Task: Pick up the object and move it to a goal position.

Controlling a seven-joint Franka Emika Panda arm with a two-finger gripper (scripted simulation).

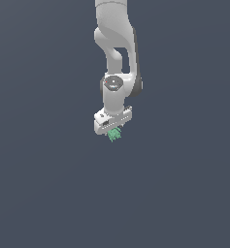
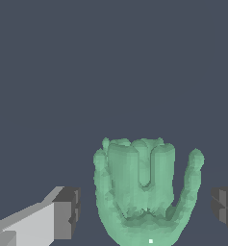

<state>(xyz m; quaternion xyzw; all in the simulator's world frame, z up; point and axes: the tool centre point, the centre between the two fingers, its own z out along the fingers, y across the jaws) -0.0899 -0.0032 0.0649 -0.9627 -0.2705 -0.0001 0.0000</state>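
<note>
A: Where was the object at that moment?

B: The mint-green object (image 1: pixel 115 134) sat directly under the white arm (image 1: pixel 117 53), right below the gripper (image 1: pixel 114 130), roughly in the middle of the plain dark grey floor (image 1: pixel 43 193), well away from its edges.

A: And in the wrist view?

B: The object (image 2: pixel 143 192) showed as a lumpy, ridged shape with finger-like lobes, lying between the two dark finger pads (image 2: pixel 69 211). One pad stood off to one side of it and the other (image 2: pixel 225 209) to the opposite side.

A: Was the gripper (image 2: pixel 146 211) holding it?

B: No. The jaws stood wide apart, with a clear gap of grey showing between each pad and the object. Nothing was clamped.

A: Was the object touching the ground?

B: I could not tell from either view.
</note>
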